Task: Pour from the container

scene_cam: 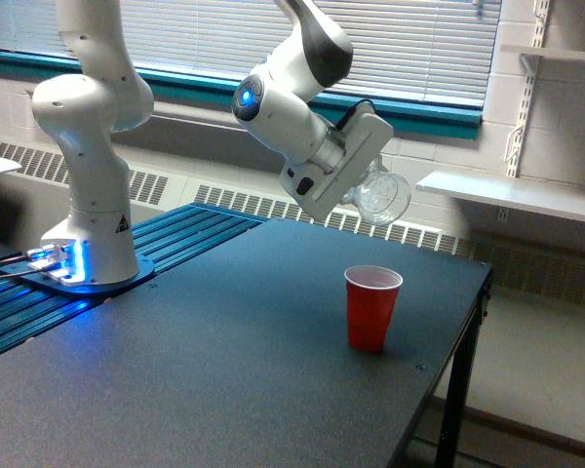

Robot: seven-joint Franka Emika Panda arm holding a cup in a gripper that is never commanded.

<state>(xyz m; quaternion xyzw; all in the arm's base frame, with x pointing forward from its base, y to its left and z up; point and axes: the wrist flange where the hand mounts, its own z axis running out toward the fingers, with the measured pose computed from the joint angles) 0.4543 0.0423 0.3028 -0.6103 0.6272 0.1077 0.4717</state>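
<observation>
The end effector (369, 185) grips the clear container (381, 196), tipped above the red cup (371, 307); it should turn upright slowly.

The arm (93, 117) is showing glossy white rounded shells with a dark grey joint cover. A blue light is glowing on one joint, and more are shining at its base. The gripper (356, 175) is wearing a boxy white housing.

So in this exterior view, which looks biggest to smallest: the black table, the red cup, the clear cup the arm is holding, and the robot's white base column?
1. Black table, by far.
2. White base column.
3. Red cup and clear cup: they look about alike; the clear one is tilted and partly hidden by the pincer, so I would not rank them.
</observation>
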